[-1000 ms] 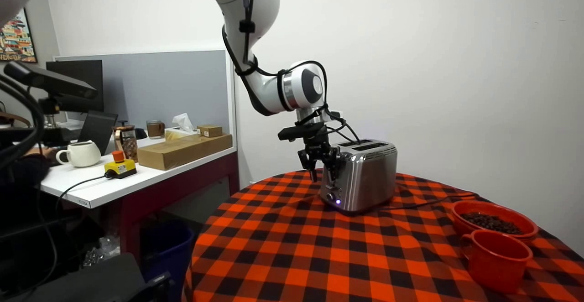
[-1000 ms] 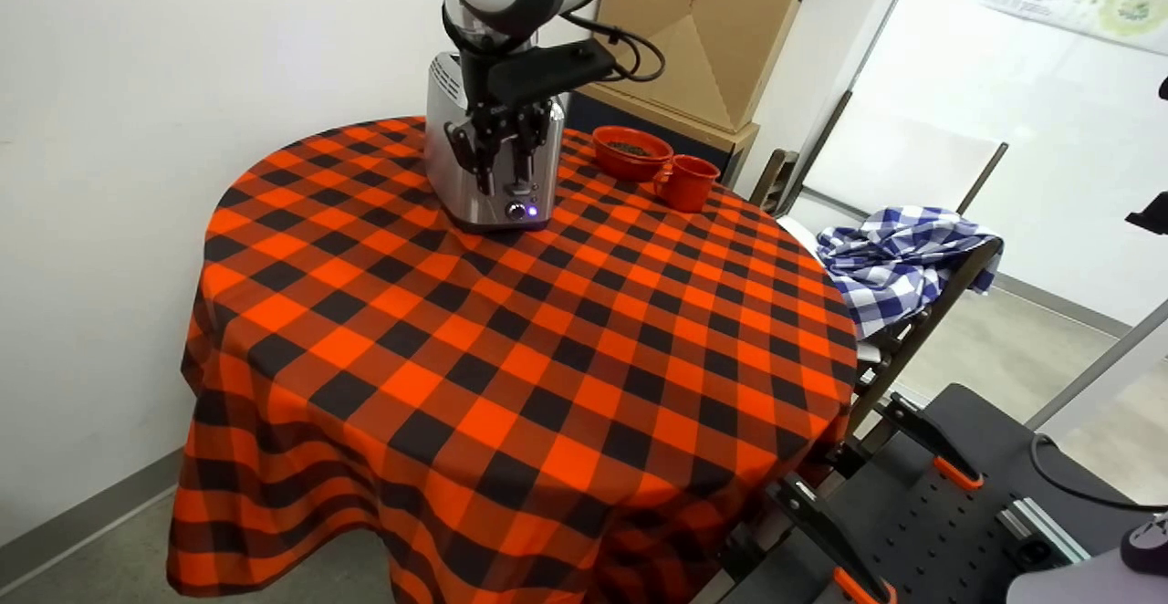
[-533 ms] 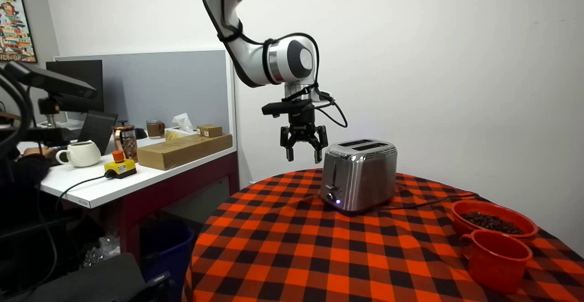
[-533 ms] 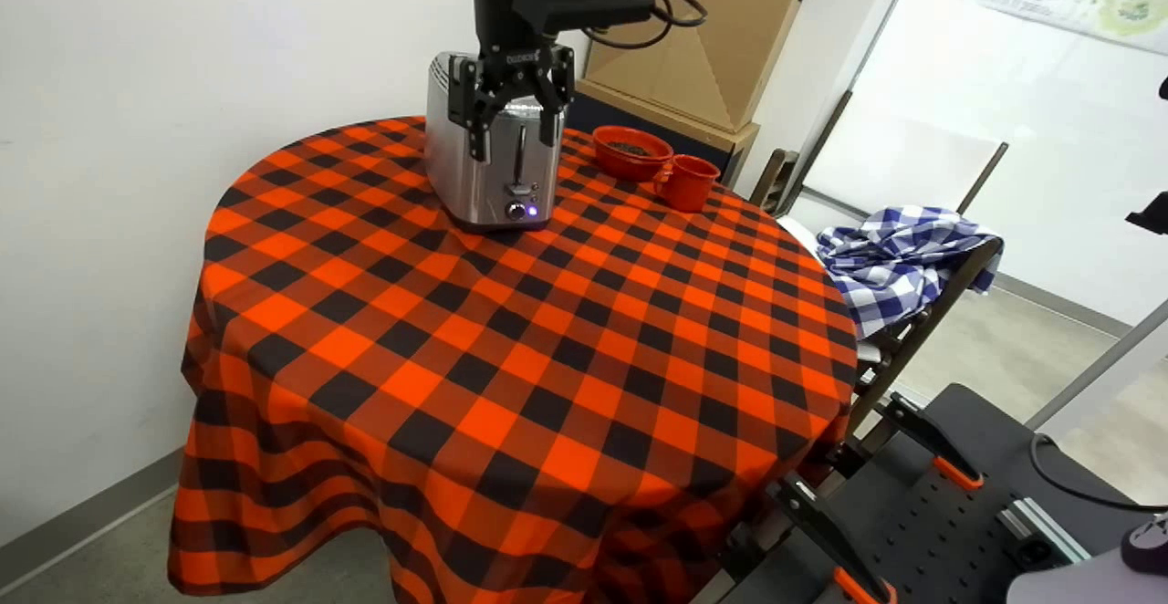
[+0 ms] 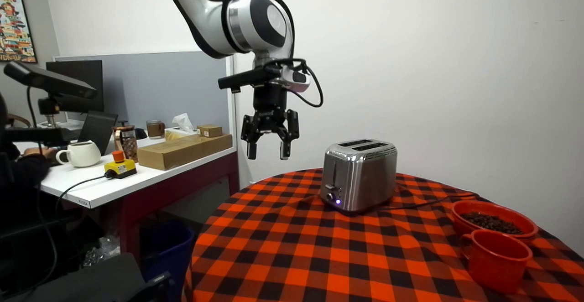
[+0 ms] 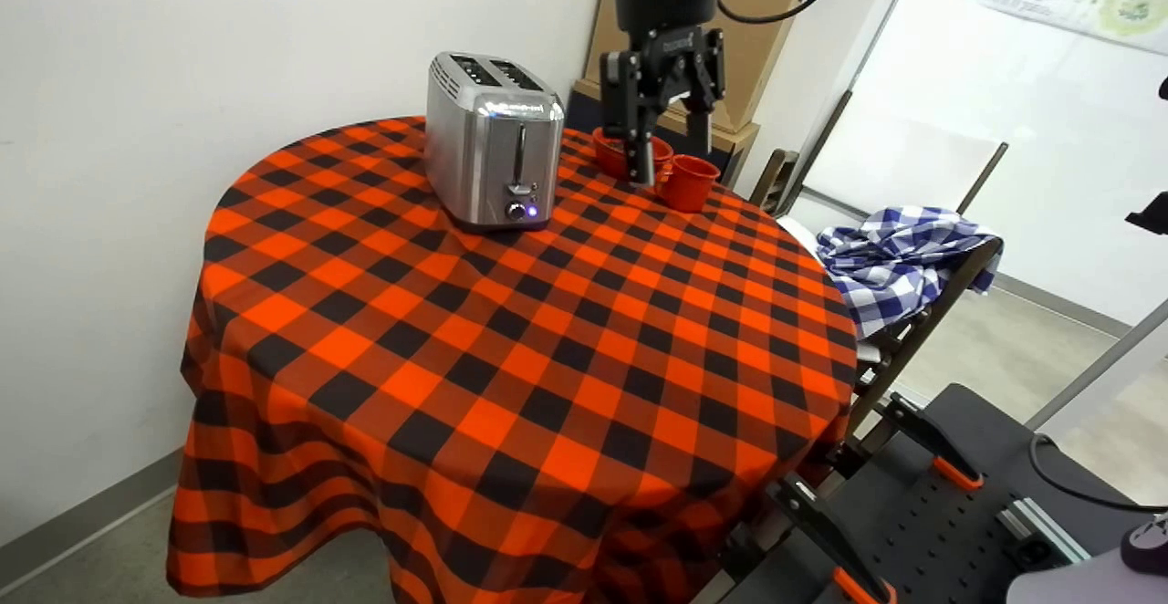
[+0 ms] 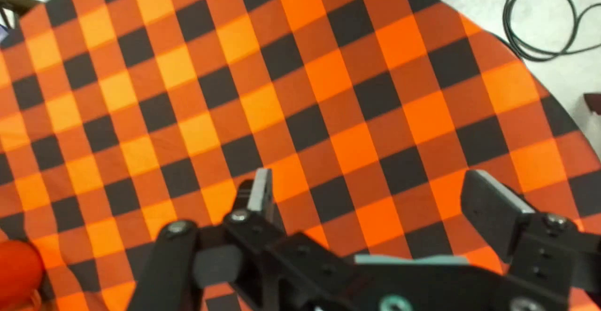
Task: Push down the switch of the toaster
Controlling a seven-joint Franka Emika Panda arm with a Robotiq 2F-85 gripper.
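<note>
The silver toaster (image 5: 359, 176) stands upright on the checkered table in both exterior views (image 6: 497, 148). Its switch lever (image 6: 519, 190) sits at the low end of its slot, above the knob and a lit blue-white light; the lever also shows in an exterior view (image 5: 332, 187). My gripper (image 5: 268, 151) is open and empty, in the air in front of the toaster and apart from it. It also shows in an exterior view (image 6: 671, 152), right of the toaster. In the wrist view the open fingers (image 7: 371, 193) have only tablecloth between them; the toaster is out of that view.
A red mug (image 5: 497, 258) and a red bowl (image 5: 527, 229) with dark beans stand on the table. A black cord (image 5: 429, 204) runs from the toaster. A white desk (image 5: 109, 192) with a cardboard box (image 5: 185, 151) stands beside the table.
My gripper was at the toaster's front by the lever. It has risen and backed away from the toaster, and its fingers look wider apart. The toaster has not moved.
</note>
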